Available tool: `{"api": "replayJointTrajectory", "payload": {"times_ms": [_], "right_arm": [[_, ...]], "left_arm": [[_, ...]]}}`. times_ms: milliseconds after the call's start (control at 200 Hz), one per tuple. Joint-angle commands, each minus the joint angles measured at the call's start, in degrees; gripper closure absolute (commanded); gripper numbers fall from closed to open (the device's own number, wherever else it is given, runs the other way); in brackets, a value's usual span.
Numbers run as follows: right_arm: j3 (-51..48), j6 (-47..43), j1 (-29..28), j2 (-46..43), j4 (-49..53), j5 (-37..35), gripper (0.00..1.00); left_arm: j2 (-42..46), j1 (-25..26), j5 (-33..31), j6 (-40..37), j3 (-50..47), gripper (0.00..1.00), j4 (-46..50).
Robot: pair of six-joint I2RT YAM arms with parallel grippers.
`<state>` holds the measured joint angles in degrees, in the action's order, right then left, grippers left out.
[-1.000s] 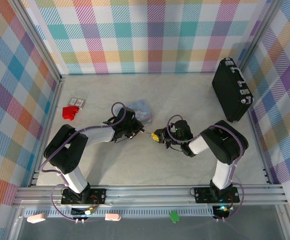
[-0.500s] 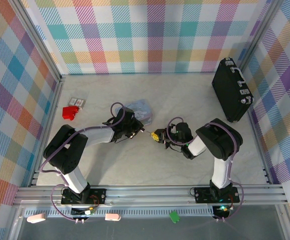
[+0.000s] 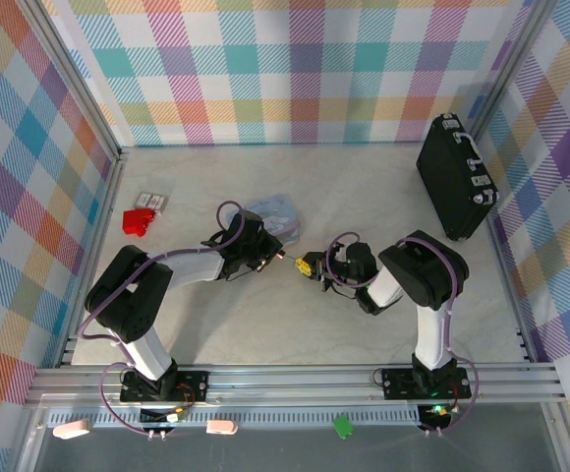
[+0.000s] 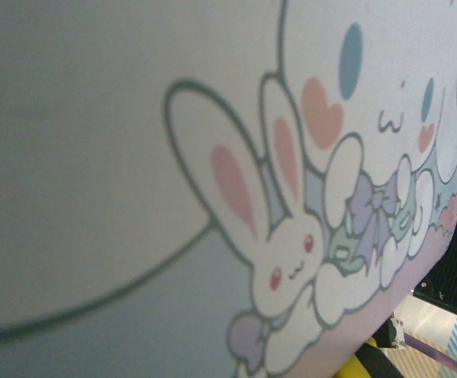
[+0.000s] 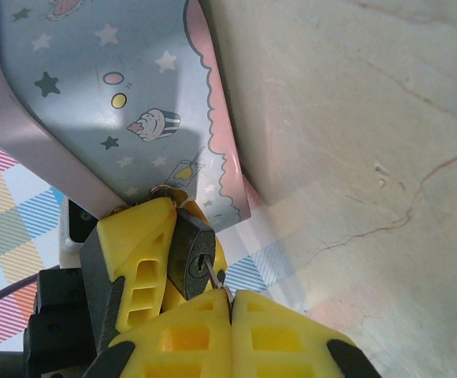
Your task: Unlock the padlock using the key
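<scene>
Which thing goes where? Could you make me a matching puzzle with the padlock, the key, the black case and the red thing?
Things:
1 padlock
2 key
3 black case
4 red thing

Places:
A far right of the table
B tip at the lock's keyhole
C left side of the table
D right beside the cartoon tin, keyhole facing the camera

Pairs: 1-D, 2-B, 3-A, 4-C

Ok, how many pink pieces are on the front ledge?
2: left pink piece at the ledge's end, second pink piece between it and the green piece. None seem hidden.
</scene>
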<state>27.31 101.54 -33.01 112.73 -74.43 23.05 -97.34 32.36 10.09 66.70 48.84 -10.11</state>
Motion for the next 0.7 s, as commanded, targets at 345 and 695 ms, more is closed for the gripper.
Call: {"api": "replayJointTrajectory", "payload": {"times_ms": [345, 695], "right_arm": [[0.53, 1.78, -0.91, 1.37, -3.26, -0.42, 1.0], [0.77, 1.65, -1.17, 1.35, -3.09, -0.64, 1.0]], "left_arm": [[2.51, -0.98, 1.87, 1.33, -0.94, 0.94, -3.69], [2.33, -1.07, 2.13, 1.77, -1.09, 0.94, -4.28]]}}
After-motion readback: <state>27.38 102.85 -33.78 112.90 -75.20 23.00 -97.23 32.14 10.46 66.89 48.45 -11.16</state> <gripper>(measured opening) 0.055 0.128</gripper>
